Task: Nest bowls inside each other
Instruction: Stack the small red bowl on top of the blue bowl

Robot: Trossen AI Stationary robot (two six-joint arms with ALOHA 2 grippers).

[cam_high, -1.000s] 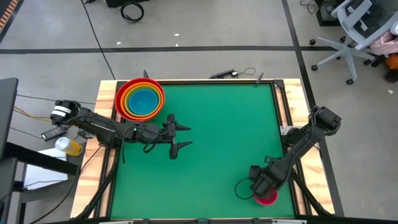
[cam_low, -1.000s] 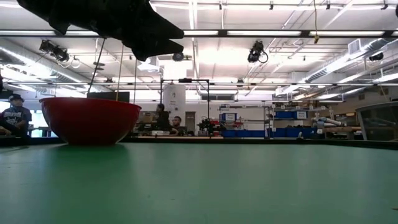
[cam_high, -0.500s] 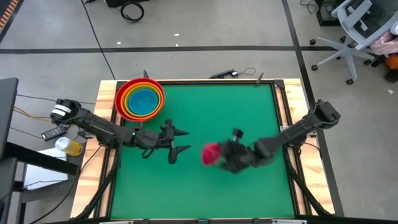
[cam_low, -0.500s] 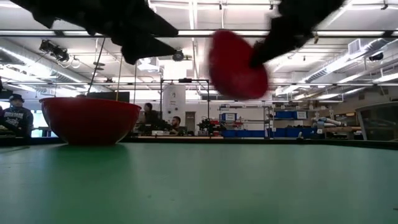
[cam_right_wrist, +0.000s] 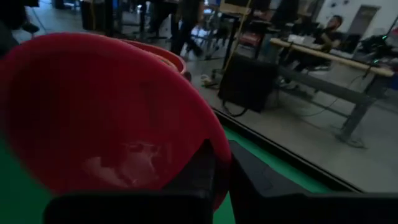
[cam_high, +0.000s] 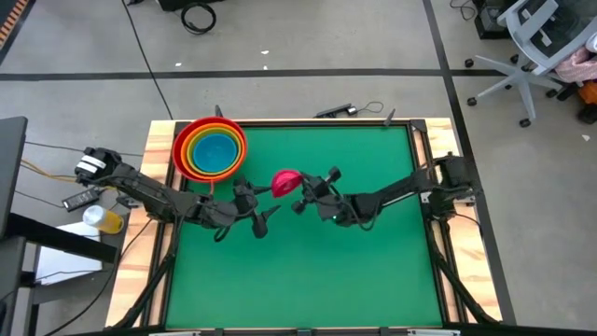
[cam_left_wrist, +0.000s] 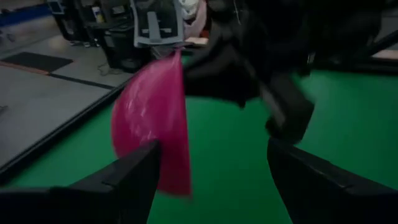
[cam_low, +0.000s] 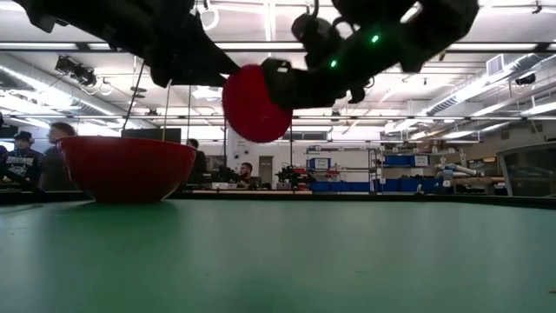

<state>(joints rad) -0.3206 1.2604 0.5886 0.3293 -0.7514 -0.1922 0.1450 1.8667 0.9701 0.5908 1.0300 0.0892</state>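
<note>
At the table's far left a stack (cam_high: 210, 149) rests on its base: a red bowl (cam_low: 126, 168) holding orange, yellow and blue bowls. The small pink bowl (cam_high: 285, 180) hangs in the air near the table's middle, with my right gripper (cam_high: 300, 189) shut on it. My left gripper (cam_high: 265, 203) is open just left of the pink bowl, its fingers (cam_left_wrist: 134, 180) level and pointing at it. In the left wrist view the pink bowl (cam_left_wrist: 155, 124) shows edge-on just ahead of one finger, apart from it. My right gripper pinches the pink bowl's rim (cam_right_wrist: 214, 146), one finger (cam_right_wrist: 198, 168) inside the bowl and the other outside. The fingers come in level from the table's right. The bowl (cam_low: 254, 103) is lifted clear of the table and tipped on its edge.
Bare green mat (cam_high: 354, 271) takes up the near and right parts of the table. Wooden rails (cam_high: 159, 140) frame its sides. A yellow bottle (cam_high: 103, 219) lies off the left edge. People sit and stand in the room beyond the far edge.
My right gripper has swung from the near right corner toward the table's middle and left with the pink bowl. It has turned from pointing down to level. The bowl has gone from upright to tipped on its edge and now hangs close to my left gripper.
</note>
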